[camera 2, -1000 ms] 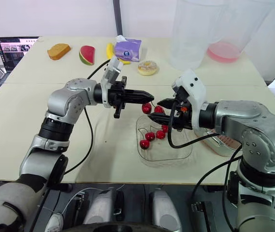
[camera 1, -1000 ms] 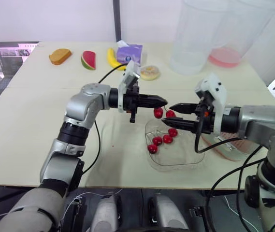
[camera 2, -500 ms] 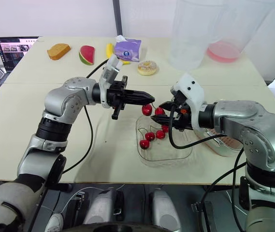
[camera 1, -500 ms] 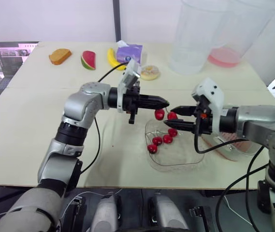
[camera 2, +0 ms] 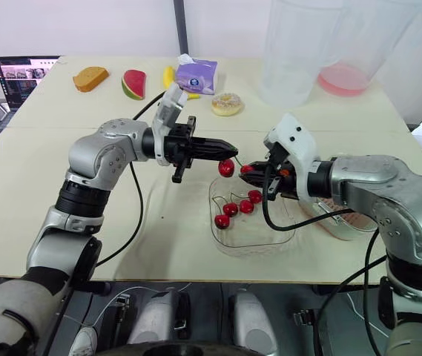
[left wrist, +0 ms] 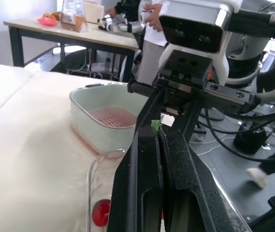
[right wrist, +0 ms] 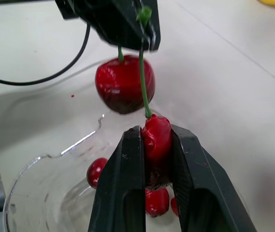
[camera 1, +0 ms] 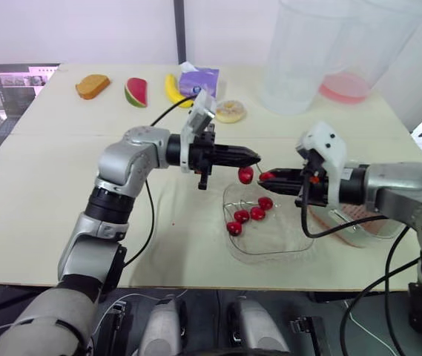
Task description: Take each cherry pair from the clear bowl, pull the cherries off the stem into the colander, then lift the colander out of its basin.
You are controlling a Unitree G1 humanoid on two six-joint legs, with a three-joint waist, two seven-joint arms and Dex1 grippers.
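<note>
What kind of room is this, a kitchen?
More likely a robot test lab than a kitchen: the watermelon slice and doughnut on the table look like toys, a laptop stands by its far left corner, and people stand at another workbench.

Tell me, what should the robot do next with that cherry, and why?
Probably pull the right tool away toward the colander. It is shut on one cherry while the left tool pinches the stem, so a tug should free it.
</note>
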